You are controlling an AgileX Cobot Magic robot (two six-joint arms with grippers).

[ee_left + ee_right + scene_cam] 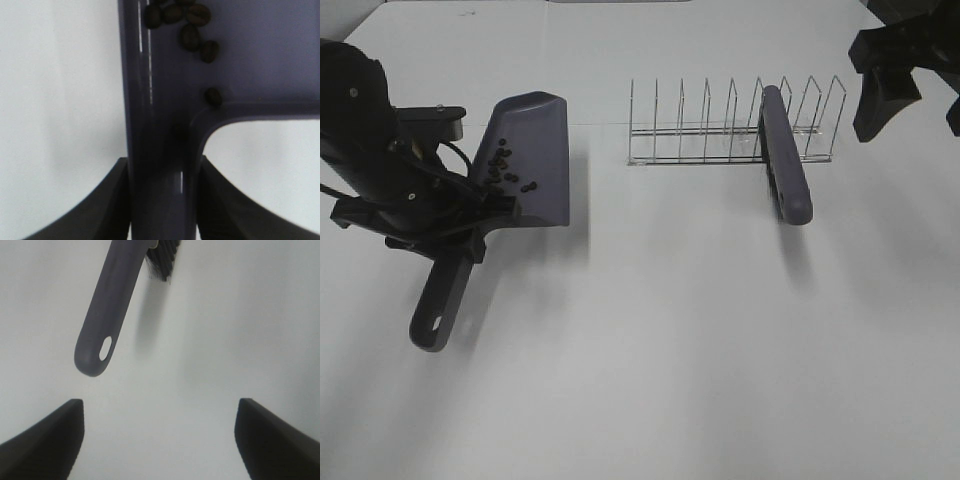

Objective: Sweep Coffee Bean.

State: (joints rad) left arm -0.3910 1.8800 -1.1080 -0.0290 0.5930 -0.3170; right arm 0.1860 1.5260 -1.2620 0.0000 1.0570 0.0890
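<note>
The grey-purple dustpan (538, 150) is at the left, with its handle pointing toward the front edge of the table. Several dark coffee beans (504, 168) lie inside it near the handle end, and they also show in the left wrist view (192, 25). My left gripper (468, 228) is shut on the dustpan handle (155, 125), with one finger on each side. My right gripper (908, 95) is open and empty at the far right, away from the brush (786, 165).
The grey-purple brush leans in a wire rack (720, 125) at the back right. Its handle (107, 305) points toward my right gripper, with dark bristles (160, 260) behind. The white table (670, 350) extends to the front.
</note>
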